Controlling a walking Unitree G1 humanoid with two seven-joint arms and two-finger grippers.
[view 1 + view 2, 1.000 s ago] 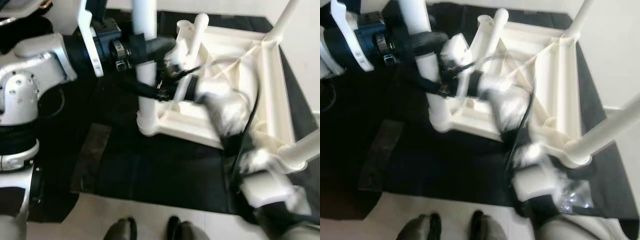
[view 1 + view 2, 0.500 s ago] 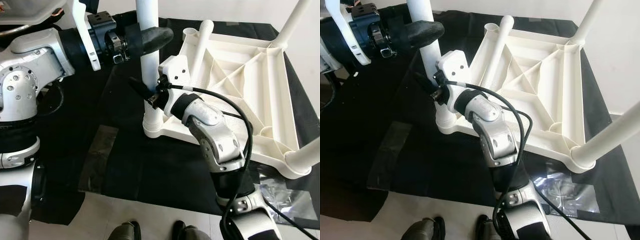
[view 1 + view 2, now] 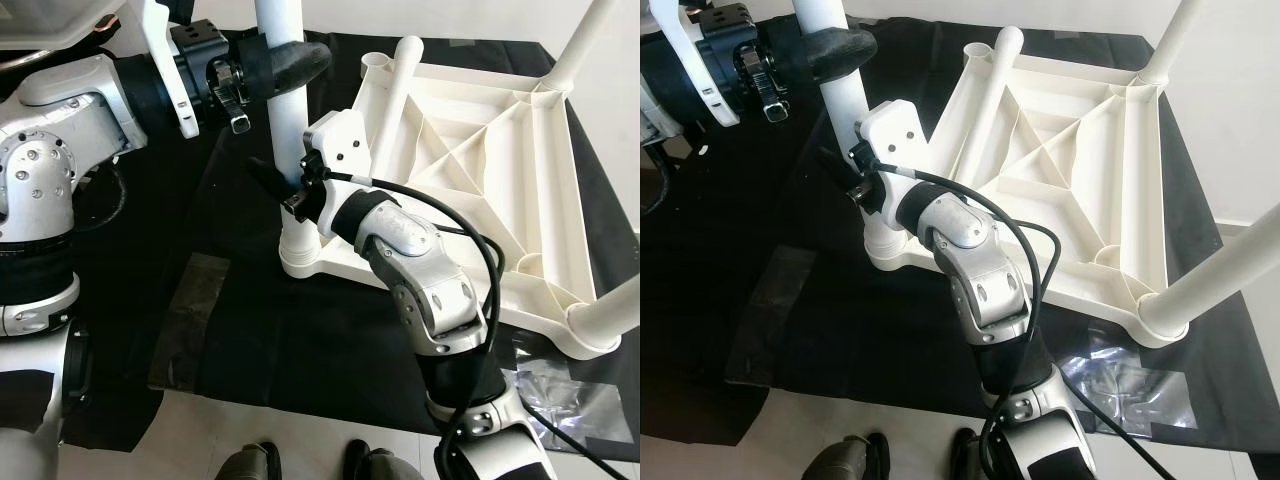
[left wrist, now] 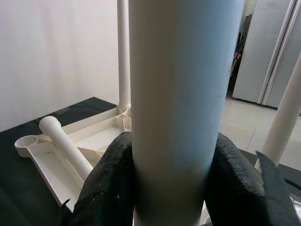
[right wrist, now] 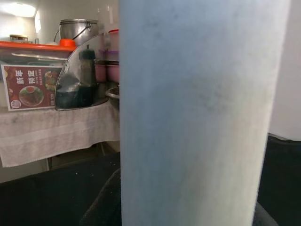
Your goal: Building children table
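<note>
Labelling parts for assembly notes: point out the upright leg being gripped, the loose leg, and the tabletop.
upright leg [image 3: 283,125], left eye view, mid shaft.
loose leg [image 3: 392,85], left eye view, mid shaft.
tabletop [image 3: 560,200], left eye view, side rim.

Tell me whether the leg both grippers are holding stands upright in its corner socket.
Upright. The white leg rises straight from the near-left corner socket of the upturned tabletop, with the left gripper clamped high on it and the right gripper lower.

Silver jointed arms, black cable looping along the right arm [image 3: 430,290], black-fingered left end effector [image 3: 285,65].
</note>
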